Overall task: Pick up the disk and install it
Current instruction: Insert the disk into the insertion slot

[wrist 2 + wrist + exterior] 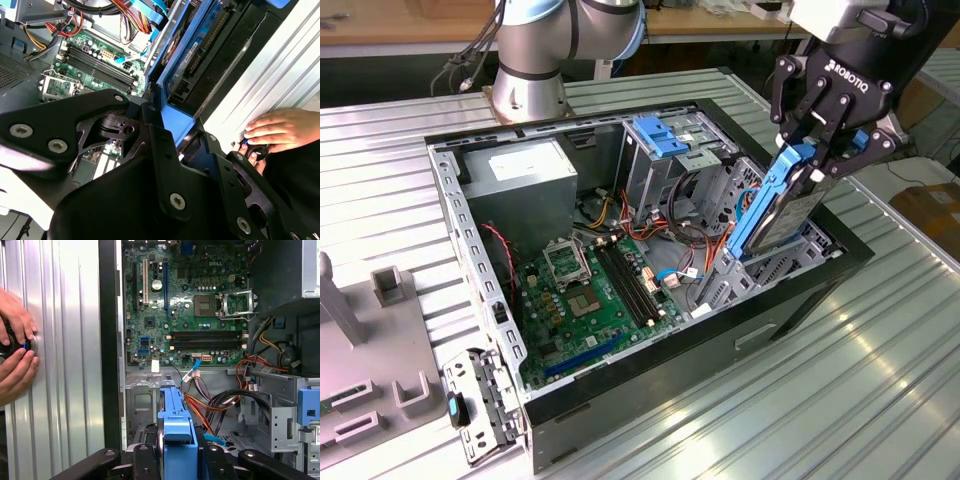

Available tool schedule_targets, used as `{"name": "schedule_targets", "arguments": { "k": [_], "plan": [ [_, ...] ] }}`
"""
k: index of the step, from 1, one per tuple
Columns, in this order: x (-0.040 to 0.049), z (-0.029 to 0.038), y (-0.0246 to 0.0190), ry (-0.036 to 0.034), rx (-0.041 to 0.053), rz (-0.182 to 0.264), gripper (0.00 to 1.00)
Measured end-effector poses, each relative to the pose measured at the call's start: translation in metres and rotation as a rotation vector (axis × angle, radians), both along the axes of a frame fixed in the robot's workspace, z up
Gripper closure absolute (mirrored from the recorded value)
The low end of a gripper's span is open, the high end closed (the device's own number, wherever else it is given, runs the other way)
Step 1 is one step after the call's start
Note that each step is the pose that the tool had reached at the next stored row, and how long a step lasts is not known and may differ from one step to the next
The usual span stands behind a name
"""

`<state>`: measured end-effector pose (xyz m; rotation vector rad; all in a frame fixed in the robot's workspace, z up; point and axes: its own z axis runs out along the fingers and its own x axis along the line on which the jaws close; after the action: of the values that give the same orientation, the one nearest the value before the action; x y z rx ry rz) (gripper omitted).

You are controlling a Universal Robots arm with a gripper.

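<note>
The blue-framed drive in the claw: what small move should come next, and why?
Probably a short slide down along its own slant, I'd judge. The gripper is shut on the drive at its upper end; the drive stands tilted, its lower end at the metal cage inside the computer case, most of it above the case's rim.

Ribbed metal table (880, 390) w/ open PC case (640, 392), grey fixture plate (370, 352), arm base (525, 95).
</note>
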<state>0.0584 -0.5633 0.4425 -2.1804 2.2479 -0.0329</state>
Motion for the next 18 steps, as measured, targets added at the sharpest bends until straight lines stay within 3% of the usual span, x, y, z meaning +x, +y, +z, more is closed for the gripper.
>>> {"name": "schedule_targets", "arguments": {
  "k": [18],
  "plan": [
    [0.0,-0.0118,0.0,0.0,0.0,0.0,0.63]
  ]
}}
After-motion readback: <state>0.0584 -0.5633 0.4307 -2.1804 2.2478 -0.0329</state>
